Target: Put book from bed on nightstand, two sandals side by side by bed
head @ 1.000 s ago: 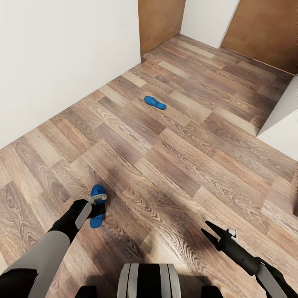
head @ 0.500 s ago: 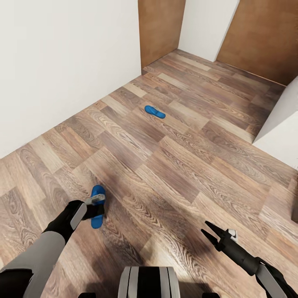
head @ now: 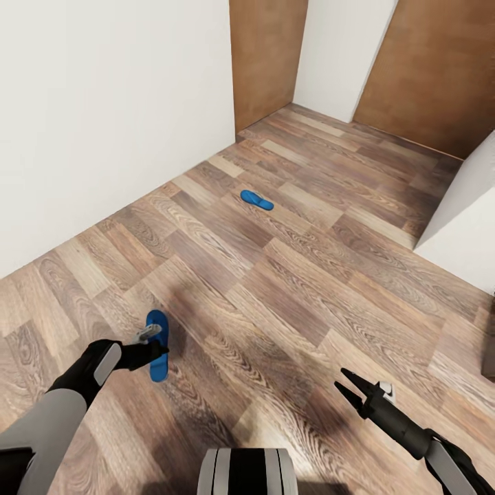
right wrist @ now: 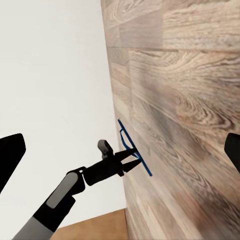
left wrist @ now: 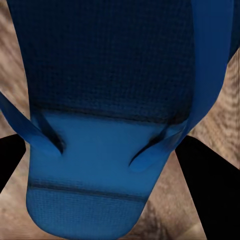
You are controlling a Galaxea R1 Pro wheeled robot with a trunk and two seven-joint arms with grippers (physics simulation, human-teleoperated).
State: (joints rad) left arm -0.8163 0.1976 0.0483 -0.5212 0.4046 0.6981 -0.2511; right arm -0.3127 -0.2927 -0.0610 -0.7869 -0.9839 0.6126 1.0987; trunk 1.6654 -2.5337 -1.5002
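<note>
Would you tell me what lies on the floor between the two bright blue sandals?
Nothing: in the head view, only bare wood-plank floor separates the near blue sandal, at the left hand, from the far blue sandal.

The head view looks forward and down over the light wood-plank floor point(head: 295, 289). The left wrist view sits very close above a bright blue flat sandal point(left wrist: 120, 115), also seen by the right wrist view point(right wrist: 134, 148) from well apart, beside the left claw point(right wrist: 131, 165).

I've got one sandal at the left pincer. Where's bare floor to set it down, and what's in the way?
Open planks run between the near sandal at the left pincer and the far sandal. More lie between the left pincer and the right pincer. It narrows by the white wall and the doors.
</note>
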